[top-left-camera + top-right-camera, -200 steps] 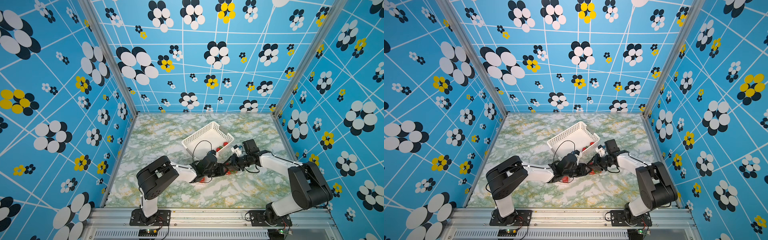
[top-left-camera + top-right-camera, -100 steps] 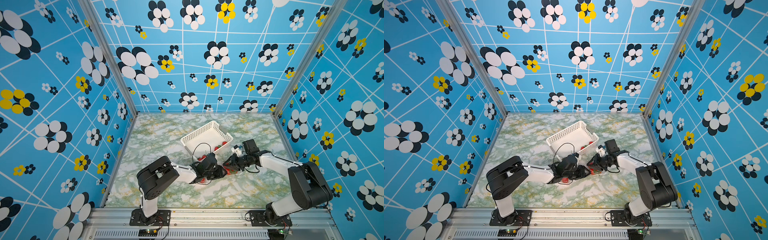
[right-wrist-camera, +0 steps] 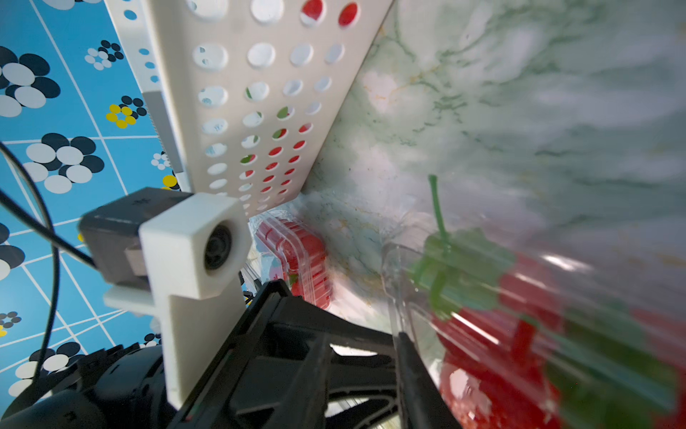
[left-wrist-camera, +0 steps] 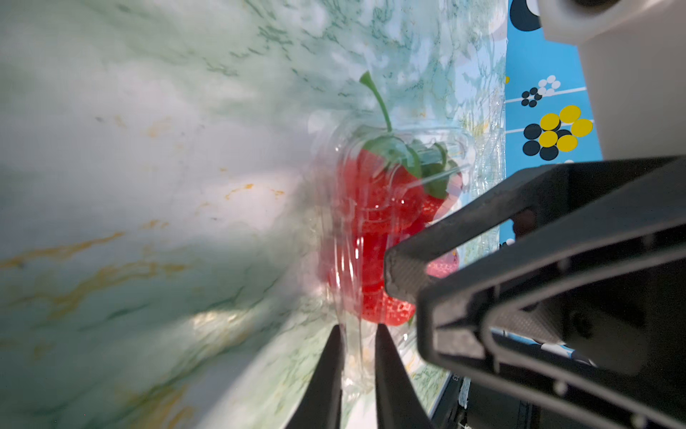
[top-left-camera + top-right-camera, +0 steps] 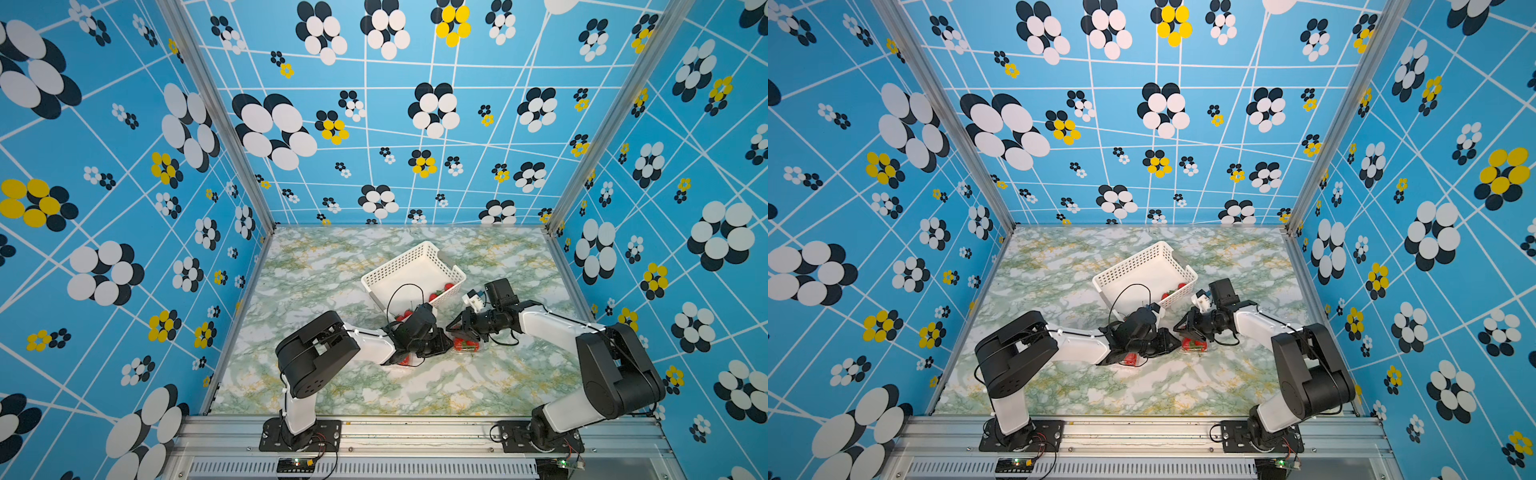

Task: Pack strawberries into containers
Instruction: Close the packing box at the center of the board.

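Nearest the rail, a packed container (image 5: 406, 360) shows red under the left forearm (it plays no part in this move). Just past it, the left gripper (image 4: 358, 332) has its fingers (image 4: 330, 375) almost together on a thin clear flap of the middle container (image 4: 343, 260). It is pinching that box by its edge; whether the flap is rim or lid cannot be told.

The body of the box lies straight ahead of those fingers on the marbled table (image 5: 332, 291). The strawberries (image 4: 375, 223) inside are stacked along the same line, and one green stem (image 4: 376, 96) juts beyond the wall at the end away from the fingers.

The right gripper (image 4: 410, 295) comes in from the opposite side, its tips against the box's flank. Its jaws stand partway apart, and whether anything sits between them cannot be told. In both top views the two grippers meet over this one box, so neither arm is clearly nearer. The left arm probably steadies the box while the right works on the lid or the fruit.

Farther back, a closed container (image 3: 297, 256) of berries rests against the white basket (image 3: 237, 93). A few loose strawberries (image 5: 441, 291) remain in the basket's near corner.
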Motion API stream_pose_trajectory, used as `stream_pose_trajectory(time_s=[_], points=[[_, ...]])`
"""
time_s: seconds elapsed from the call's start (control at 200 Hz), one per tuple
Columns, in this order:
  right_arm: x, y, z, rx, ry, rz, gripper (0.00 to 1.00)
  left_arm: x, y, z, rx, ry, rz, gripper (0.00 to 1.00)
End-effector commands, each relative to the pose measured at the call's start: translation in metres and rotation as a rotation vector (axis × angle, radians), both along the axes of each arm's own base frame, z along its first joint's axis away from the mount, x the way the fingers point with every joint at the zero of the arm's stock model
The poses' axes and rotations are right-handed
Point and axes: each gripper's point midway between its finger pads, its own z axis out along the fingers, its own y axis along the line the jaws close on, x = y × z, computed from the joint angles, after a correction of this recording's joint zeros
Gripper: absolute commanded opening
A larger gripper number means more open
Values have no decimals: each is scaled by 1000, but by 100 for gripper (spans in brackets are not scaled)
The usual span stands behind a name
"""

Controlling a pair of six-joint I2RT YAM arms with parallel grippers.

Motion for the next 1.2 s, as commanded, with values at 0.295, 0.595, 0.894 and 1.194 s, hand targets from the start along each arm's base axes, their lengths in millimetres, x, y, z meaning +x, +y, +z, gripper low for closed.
stream_pose_trajectory(time_s=[0.295,0.595,0.894,1.194], points=[[10,-4,16,-41,-41,5,33,-5,22,-17,66,7,24,53],[18,-7,31,-34,-79,-5,34,-1,25,0,39,-44,32,53],[26,-9,50,-31,-111,-3,37,8,25,23,77,-110,28,54],[21,-11,22,-18,-64,-18,36,10,17,25,48,-116,15,54]])
